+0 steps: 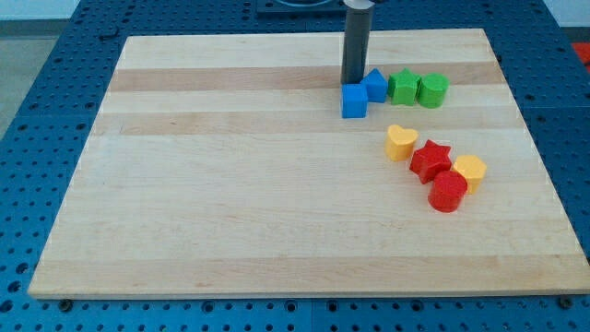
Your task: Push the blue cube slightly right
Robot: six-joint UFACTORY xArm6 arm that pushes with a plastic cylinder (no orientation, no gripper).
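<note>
The blue cube (353, 101) sits on the wooden board (230, 184) in the upper right part of the view. My tip (352, 84) stands right at the cube's top edge, touching or almost touching it. A second blue block (375, 85), with a pointed top, touches the cube's upper right corner and lies just right of my tip. The rod rises straight up out of the view's top.
A green star-like block (403, 87) and a green cylinder-like block (432, 89) continue the row to the right. Lower right lie a yellow heart (400, 142), a red star (430, 160), a yellow block (470, 171) and a red cylinder (448, 193).
</note>
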